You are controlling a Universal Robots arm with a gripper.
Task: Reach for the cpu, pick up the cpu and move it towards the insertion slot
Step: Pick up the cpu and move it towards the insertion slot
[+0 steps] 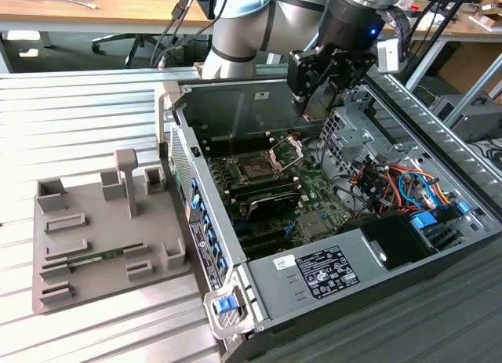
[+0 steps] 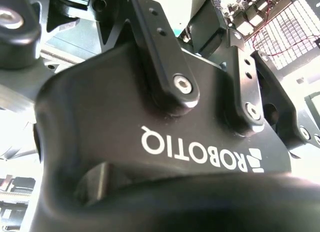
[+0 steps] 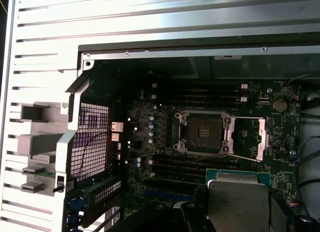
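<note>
Black end effector [image 2: 190,106] parts sit right up against the lens in the second wrist view. Its fingers cannot be seen well there.

In the first wrist view, the cpu [image 3: 239,199] shows as a flat, pale, silvery square with a teal edge. Dark parts of the end effector sit close on both sides of it. It hangs over the board and touches nothing below, so I judge that the end effector is clamped on the cpu.

So the reach looks done, and the pick-up looks done too. The arm is standing still. In the exterior view, the end effector [image 1: 318,96] hangs over the open case [image 1: 259,88], near its back wall.

The slot [image 3: 204,133] is a dark square in a shiny metal frame. Its metal bracket [image 3: 261,139] is swung open to one side. The slot has nothing in it. In the first wrist view the cpu is near the slot but not over it, so there is some way left to go. In the exterior view, the slot [image 1: 257,170] lies below the end effector, a bit toward the exterior view's left.

The case lies on a worktop [image 1: 78,120] made of pale metal ribs. A grey tray [image 1: 102,245] sits on it, beside the case, toward the exterior view's left. Behind are a wooden desk [image 1: 94,10], a chair base [image 1: 129,41] and many cables [image 1: 439,10].
</note>
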